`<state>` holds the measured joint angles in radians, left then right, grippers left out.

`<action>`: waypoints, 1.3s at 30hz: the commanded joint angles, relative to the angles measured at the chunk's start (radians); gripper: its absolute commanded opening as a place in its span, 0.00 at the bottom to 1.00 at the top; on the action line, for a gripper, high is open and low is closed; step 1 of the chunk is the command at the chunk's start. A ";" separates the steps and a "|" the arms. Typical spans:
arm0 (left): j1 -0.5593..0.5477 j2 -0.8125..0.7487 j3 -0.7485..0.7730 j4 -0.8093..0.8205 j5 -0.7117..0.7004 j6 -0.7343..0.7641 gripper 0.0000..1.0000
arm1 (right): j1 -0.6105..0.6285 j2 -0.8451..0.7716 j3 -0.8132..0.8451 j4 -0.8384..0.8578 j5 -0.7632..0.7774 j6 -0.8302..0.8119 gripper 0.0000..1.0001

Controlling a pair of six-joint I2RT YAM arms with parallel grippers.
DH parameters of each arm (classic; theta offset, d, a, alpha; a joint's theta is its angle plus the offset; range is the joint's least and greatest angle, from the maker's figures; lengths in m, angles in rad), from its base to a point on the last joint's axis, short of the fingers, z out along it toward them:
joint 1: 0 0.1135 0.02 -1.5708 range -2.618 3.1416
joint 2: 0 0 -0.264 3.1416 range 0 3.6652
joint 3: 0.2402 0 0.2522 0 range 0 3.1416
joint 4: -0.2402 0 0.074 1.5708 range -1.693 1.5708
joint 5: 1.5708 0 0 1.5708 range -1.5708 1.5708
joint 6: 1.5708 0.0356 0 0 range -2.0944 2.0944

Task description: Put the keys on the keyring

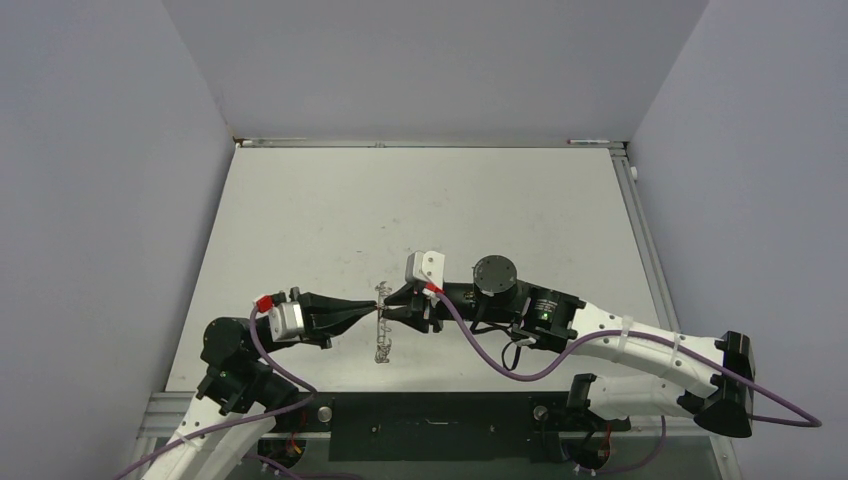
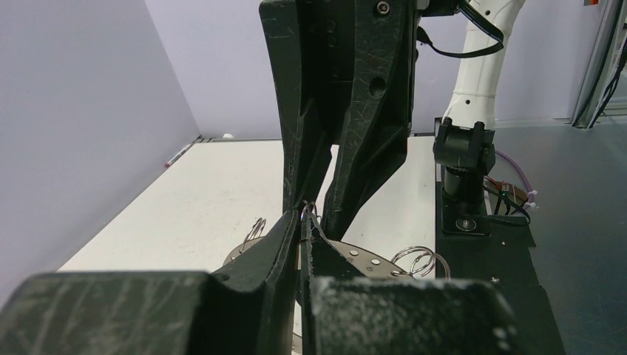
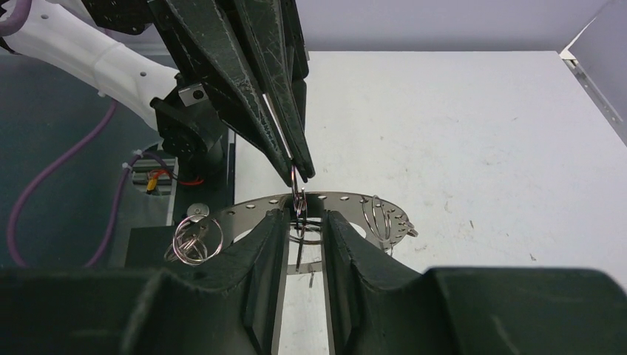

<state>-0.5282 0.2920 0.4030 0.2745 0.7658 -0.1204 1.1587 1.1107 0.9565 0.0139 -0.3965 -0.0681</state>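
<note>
Grey walls, white scuffed tabletop. Left tool clamped shut on thin wire loop at rim of keyring, likely steadying it for you. Right tool meets it head-on, jaws narrow gap apart astride same loop; you cannot tell whether pads bite. Keyring between both tips, toward tabletop's near edge: flat grey metal, punched holes along band, springy spare loops round rim. Keys: not made out; check before threading.
</note>
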 commanded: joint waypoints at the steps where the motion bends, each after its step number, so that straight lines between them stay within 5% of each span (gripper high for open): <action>1: 0.008 -0.008 0.004 0.073 -0.019 -0.013 0.00 | -0.008 -0.005 -0.005 0.075 -0.033 0.015 0.23; 15: 0.011 -0.004 0.005 0.072 -0.025 -0.015 0.00 | -0.008 -0.013 -0.003 0.094 -0.062 0.019 0.22; 30: 0.012 0.001 0.003 0.072 -0.030 -0.015 0.00 | -0.009 0.006 0.005 0.094 -0.077 0.012 0.05; 39: 0.013 0.010 0.013 0.021 -0.019 0.029 0.04 | -0.008 0.010 0.079 -0.056 -0.036 -0.066 0.05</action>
<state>-0.5217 0.2955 0.4026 0.2802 0.7609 -0.1165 1.1526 1.1149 0.9672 0.0162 -0.4416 -0.0860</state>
